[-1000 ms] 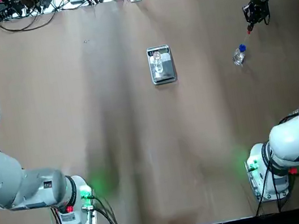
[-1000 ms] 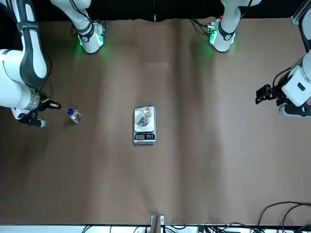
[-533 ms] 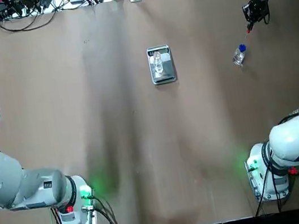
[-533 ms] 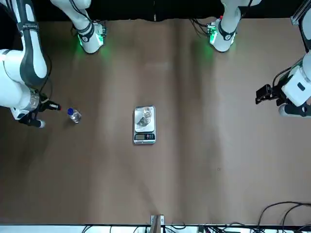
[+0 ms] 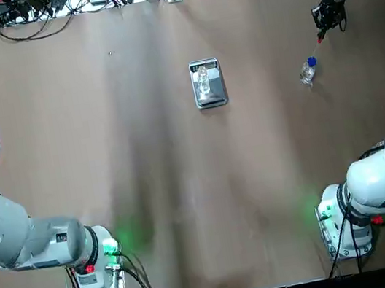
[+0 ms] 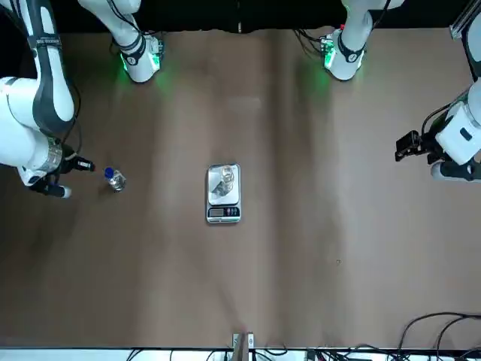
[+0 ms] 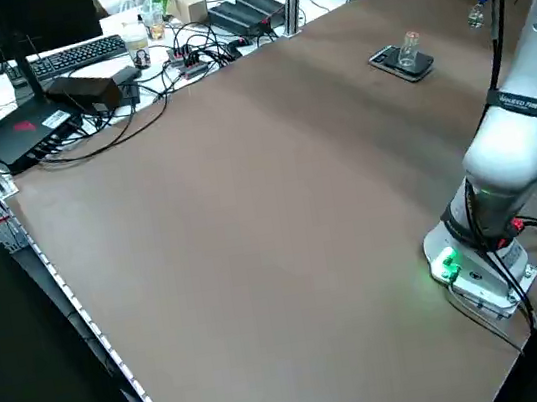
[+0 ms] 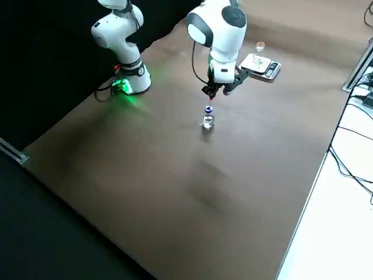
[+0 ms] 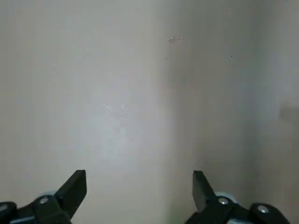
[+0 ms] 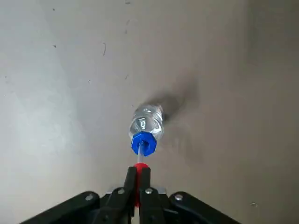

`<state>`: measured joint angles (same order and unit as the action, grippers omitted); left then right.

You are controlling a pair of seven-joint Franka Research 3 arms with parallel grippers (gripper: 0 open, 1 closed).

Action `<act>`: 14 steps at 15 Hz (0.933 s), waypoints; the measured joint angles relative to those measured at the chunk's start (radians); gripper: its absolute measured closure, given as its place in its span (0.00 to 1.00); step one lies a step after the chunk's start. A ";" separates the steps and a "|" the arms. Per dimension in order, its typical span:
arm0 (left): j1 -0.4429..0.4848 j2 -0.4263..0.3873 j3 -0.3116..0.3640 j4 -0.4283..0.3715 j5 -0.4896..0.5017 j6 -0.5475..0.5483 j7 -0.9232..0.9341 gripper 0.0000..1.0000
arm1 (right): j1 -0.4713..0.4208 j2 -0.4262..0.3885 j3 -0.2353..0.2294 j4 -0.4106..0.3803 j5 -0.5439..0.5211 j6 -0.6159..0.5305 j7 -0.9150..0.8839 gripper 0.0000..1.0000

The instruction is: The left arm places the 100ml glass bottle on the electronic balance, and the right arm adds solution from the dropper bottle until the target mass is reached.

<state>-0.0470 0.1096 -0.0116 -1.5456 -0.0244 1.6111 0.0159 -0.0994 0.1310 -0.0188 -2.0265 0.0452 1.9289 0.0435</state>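
The 100ml glass bottle [image 5: 202, 77] stands upright on the pan of the electronic balance [image 5: 211, 96] at the table's middle; the bottle [image 6: 227, 177] and balance [image 6: 223, 212] also show in the front view. Off to the robot's right the dropper bottle [image 5: 307, 74] stands on the table, with a blue collar [image 10: 142, 143]. My right gripper [image 10: 138, 170] hangs above it, shut on the dropper's red bulb [image 10: 138, 179]; a thin tube runs from the bulb down to the collar. My left gripper [image 9: 140, 191] is open over bare table, far from the balance.
Cables, a keyboard and power strips [image 7: 174, 43] lie past the table's far edge. Both arm bases with green lights [image 5: 107, 251] sit at the near edge. Wide brown tabletop [image 5: 147, 181] spreads around the balance.
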 joint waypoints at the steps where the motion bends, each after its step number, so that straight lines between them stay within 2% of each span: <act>1: 0.000 0.000 0.000 0.000 0.000 0.000 0.000 0.00 | 0.000 0.000 0.000 -0.003 0.000 0.000 -0.004 0.95; 14: 0.000 0.000 0.000 0.000 0.000 0.000 0.000 0.00 | 0.000 0.000 0.000 -0.030 0.000 0.018 -0.032 0.95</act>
<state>-0.0472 0.1096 -0.0116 -1.5456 -0.0244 1.6110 0.0159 -0.0994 0.1310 -0.0188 -2.0561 0.0452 1.9466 0.0115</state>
